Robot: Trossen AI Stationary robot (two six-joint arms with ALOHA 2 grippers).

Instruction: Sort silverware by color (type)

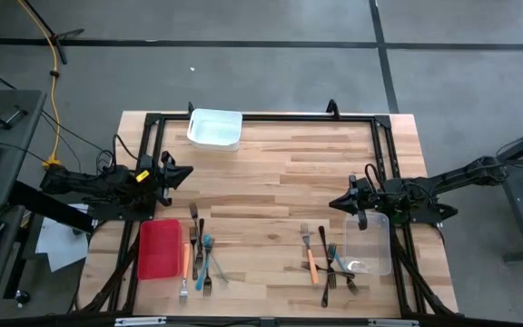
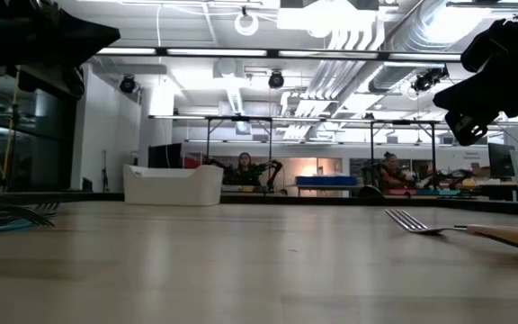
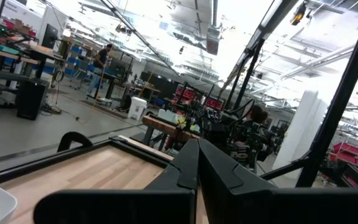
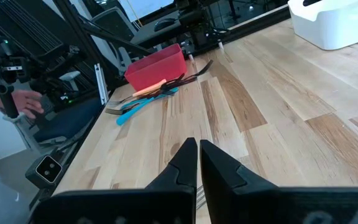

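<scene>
A pale wooden plank tabletop (image 1: 271, 173) with a black metal frame carries two loose groups of slim silverware. The left group (image 1: 198, 254) lies near the front edge, just right of a flat red plastic tray (image 1: 160, 248): an orange-handled piece (image 1: 187, 259) touches the tray's right side, dark metal forks (image 1: 195, 234) lie beside it, and teal-blue utensils (image 1: 205, 259) cross them. The right wrist view shows the same cluster (image 4: 148, 96) fanned out beside the red tray (image 4: 157, 67).

The right group (image 1: 327, 259) lies near the front right: an orange-handled fork (image 1: 310, 257), dark forks (image 1: 324, 263) and a teal piece (image 1: 332, 252) overlapping, with some pieces reaching the edge of a clear plastic tub (image 1: 370, 243). Whether any lie inside the tub cannot be told. A white rectangular plastic tub (image 1: 215, 128) sits at the far edge, left of centre.

The left gripper (image 1: 182, 173) hangs above the tabletop's left side, far of the red tray, its jaws pressed together on nothing. The right gripper (image 1: 339, 203) hangs at the right side, just far of the clear tub, jaws also pressed together and empty; the right wrist view shows its fingers (image 4: 185, 163) close together, with a fork's tines showing through the slim gap between them.

In the low view, a fork's tines (image 2: 412, 220) rest on the wood at right.
</scene>
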